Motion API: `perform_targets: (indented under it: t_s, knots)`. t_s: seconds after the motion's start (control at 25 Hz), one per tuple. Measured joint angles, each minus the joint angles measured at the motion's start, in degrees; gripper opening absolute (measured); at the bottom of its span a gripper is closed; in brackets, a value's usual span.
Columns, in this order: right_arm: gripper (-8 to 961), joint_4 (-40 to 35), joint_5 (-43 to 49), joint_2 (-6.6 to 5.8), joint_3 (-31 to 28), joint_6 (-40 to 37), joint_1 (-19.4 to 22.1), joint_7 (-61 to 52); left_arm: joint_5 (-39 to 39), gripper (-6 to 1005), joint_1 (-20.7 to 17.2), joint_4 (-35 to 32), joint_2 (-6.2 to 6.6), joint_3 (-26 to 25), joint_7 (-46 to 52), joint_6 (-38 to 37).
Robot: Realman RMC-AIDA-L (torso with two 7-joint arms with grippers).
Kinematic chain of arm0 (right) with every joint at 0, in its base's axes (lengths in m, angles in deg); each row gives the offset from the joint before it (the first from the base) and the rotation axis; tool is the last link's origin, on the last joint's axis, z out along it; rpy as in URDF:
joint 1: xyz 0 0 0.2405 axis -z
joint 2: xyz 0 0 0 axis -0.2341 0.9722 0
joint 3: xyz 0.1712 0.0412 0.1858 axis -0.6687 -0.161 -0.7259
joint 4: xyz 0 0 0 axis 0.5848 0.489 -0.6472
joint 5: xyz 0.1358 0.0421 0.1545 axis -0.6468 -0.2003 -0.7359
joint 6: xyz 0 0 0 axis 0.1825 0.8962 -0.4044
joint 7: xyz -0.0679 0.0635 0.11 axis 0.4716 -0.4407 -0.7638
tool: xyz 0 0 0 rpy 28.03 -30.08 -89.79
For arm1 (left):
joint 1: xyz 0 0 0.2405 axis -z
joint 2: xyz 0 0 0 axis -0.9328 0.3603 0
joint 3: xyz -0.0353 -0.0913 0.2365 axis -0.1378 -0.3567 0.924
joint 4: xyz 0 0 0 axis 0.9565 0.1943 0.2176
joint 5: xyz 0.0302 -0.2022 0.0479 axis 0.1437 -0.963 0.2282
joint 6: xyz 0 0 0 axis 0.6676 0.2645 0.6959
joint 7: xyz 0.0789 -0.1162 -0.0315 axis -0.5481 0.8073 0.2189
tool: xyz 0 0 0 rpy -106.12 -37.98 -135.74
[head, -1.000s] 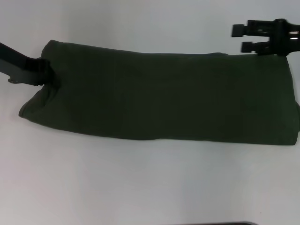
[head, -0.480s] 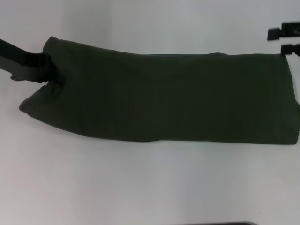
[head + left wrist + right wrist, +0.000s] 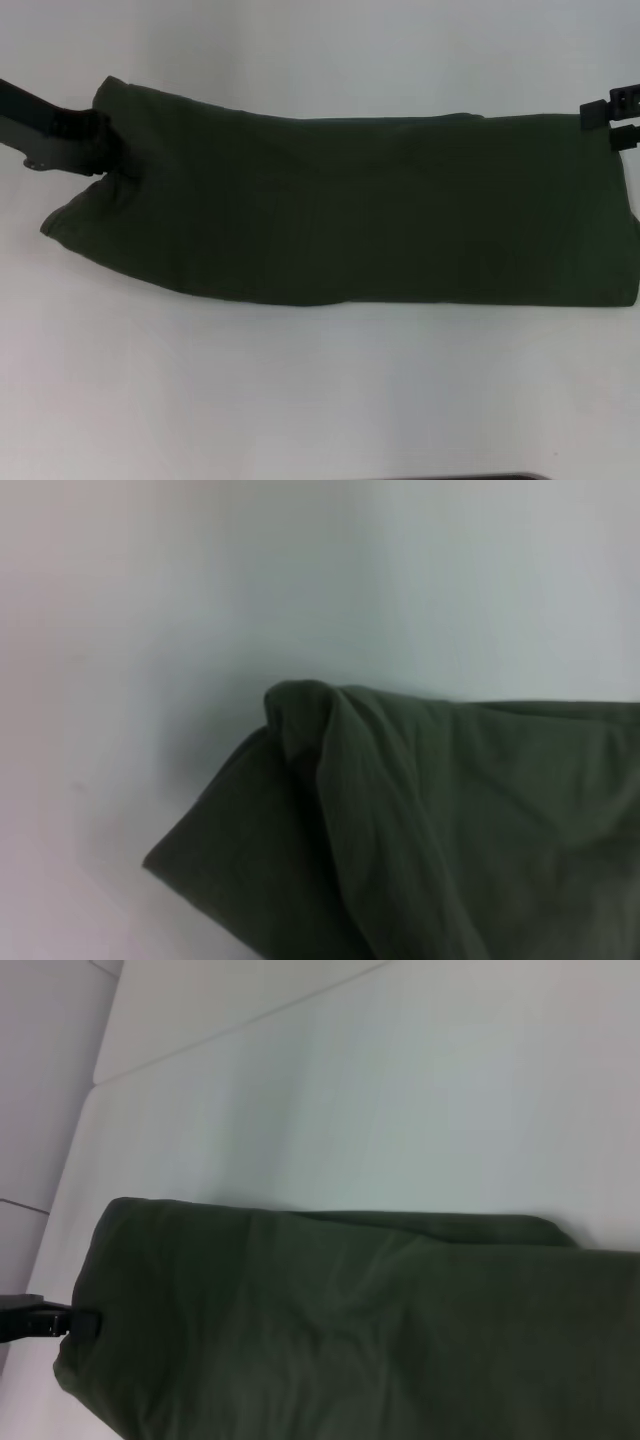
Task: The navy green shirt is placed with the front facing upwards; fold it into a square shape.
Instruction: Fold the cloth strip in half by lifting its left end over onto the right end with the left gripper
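Note:
The navy green shirt (image 3: 350,210) lies folded into a long band across the white table, plain olive side up. Its lettering does not show. My left gripper (image 3: 100,140) is at the shirt's left end, its tips buried in bunched cloth that rises into a ridge (image 3: 320,730). It looks shut on that end. From the right wrist view the left gripper (image 3: 60,1320) shows at the cloth's edge. My right gripper (image 3: 612,120) stands open at the picture's right edge, by the shirt's far right corner, holding nothing.
The white table (image 3: 300,400) surrounds the shirt in front and behind. The shirt's right end (image 3: 630,250) runs to the picture's right border. A dark strip (image 3: 470,477) shows at the near edge.
My right gripper has moved to the right, to the shirt's far right corner, and come down a little. The left gripper shifted slightly toward the back with the cloth end.

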Motion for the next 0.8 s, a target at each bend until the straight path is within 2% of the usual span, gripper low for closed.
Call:
perform_targets:
  t_s: [0.4, 0.56, 0.8]
  knots:
    - [940, 0.0, 1.6, 0.10, -0.3, -0.2, -0.2, 0.0, -3.5, 89, -0.5, -3.3, 2.56, -0.2, 1.3, -4.4]
    - [940, 0.0, 1.6, 0.32, -0.4, -0.1, -0.3, 0.0, -2.8, 90, -1.4, -3.5, 3.43, -0.2, 2.0, -3.8]
    - [940, 0.3, 1.6, 0.48, -0.4, 0.0, -0.9, -0.2, -2.6, 90, -3.4, -3.8, 5.58, -0.2, 3.4, -2.0]
